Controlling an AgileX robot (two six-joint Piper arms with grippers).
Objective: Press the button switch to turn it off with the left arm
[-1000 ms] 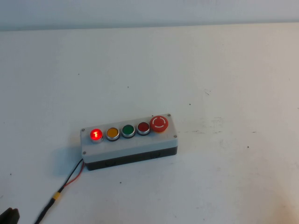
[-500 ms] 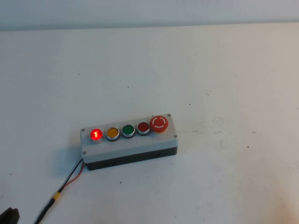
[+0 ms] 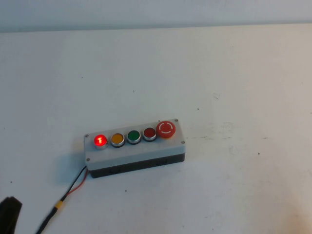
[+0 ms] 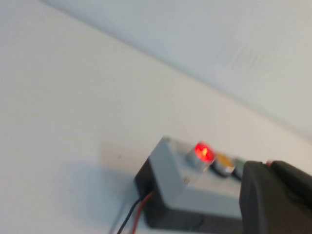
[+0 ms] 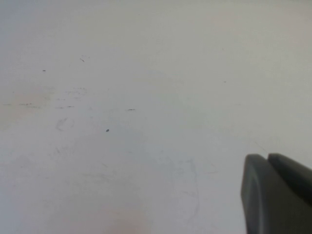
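A grey button box [image 3: 134,151] lies on the white table, left of centre. It carries a lit red button [image 3: 100,140], then yellow, green and red buttons and a large red mushroom button [image 3: 165,128]. My left gripper [image 3: 9,214] shows only as a dark tip at the lower left edge, well short of the box. In the left wrist view the shut left gripper [image 4: 267,168] is near the box [image 4: 180,195], with the lit button [image 4: 203,152] ahead of it. My right gripper [image 5: 268,158] is shut over bare table and does not show in the high view.
A red and black cable [image 3: 68,192] with a yellow band runs from the box's left end to the table's front edge. The white table [image 3: 219,73] ends at a pale wall behind.
The left gripper's dark tip has risen further into the lower left corner of the high view. The box and its lit button are unchanged.
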